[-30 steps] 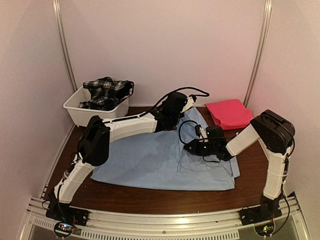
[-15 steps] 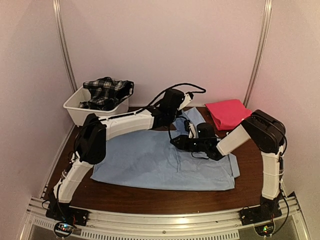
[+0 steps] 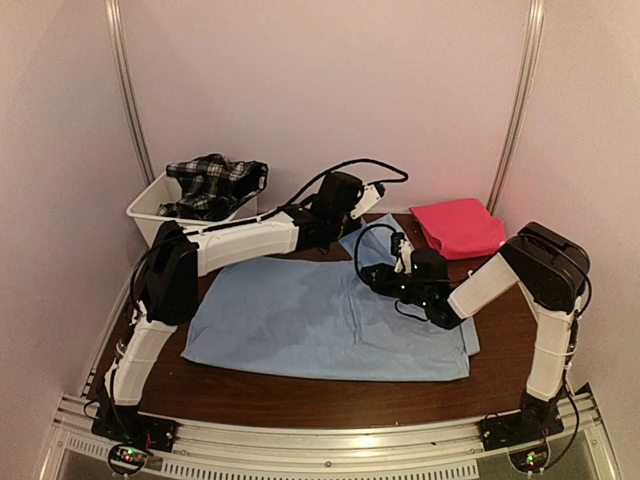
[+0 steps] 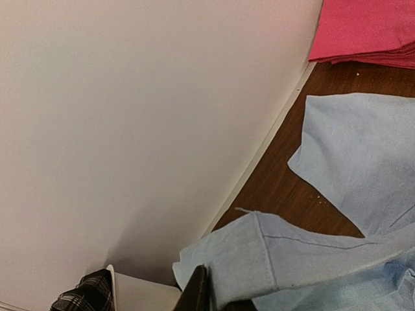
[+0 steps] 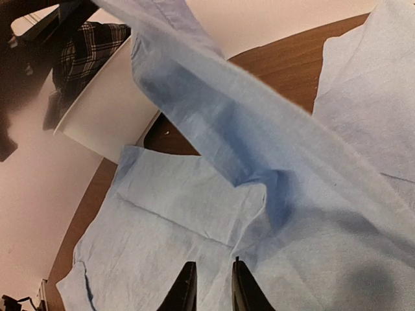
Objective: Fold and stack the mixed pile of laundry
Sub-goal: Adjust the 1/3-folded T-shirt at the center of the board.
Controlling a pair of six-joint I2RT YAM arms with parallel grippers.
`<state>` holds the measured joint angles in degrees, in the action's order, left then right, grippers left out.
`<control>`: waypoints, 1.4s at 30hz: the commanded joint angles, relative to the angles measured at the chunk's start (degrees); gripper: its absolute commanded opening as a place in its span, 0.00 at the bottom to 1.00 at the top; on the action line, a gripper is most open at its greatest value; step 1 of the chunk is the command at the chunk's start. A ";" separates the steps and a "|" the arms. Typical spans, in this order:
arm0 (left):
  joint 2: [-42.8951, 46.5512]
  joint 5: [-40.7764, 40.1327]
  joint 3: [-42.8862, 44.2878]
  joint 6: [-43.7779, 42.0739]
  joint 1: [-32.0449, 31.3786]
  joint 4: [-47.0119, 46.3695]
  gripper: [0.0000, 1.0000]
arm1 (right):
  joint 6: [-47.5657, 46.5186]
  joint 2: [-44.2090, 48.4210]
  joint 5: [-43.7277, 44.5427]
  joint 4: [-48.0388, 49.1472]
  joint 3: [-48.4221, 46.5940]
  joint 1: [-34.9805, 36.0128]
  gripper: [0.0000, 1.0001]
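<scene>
While the left pincer (image 3: 362, 200) pinches a strip of the light blue shirt (image 3: 300, 320) and holds it up off the table (image 3: 300, 398), the right pincer (image 5: 209, 285) hangs just over the flat part, its tips close together with nothing between them. The lifted strip slants above the right pincer, up to the left one. The shirt's long side runs left to right under both. The right arm looks nearer the loose fold. The pink cloth (image 3: 458, 227) lies to its right, the plaid garment (image 3: 212, 182) in the white tub (image 3: 150, 215) far left. The wood looks smooth, and pale walls stand close
</scene>
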<state>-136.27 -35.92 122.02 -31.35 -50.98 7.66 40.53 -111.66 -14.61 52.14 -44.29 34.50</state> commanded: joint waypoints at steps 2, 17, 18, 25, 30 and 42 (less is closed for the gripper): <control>2.59 1.47 0.53 1.01 0.27 -0.76 0.12 | 0.28 -3.32 12.07 0.12 -2.88 -0.16 0.17; 2.59 2.17 1.12 0.99 0.27 -0.60 0.12 | 1.13 -15.43 3.37 -1.09 -16.61 0.63 0.16; 2.66 2.28 1.12 1.20 0.27 -0.51 0.12 | 1.37 -15.78 1.91 -0.77 -16.91 0.73 0.16; 3.34 2.79 1.05 2.16 0.35 0.19 0.12 | 4.47 -15.42 -12.89 10.94 -15.48 0.73 0.16; 5.25 2.32 -0.58 3.06 0.36 1.07 0.09 | 5.47 -5.20 -14.29 16.06 -5.79 -0.21 0.25; 25.68 10.98 -32.03 10.85 0.27 3.13 0.00 | -2.76 26.45 -15.02 -3.06 13.81 -0.98 0.38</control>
<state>-117.64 -29.98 99.53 -25.08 -50.94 11.07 41.56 -91.33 -28.32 58.89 -35.18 34.04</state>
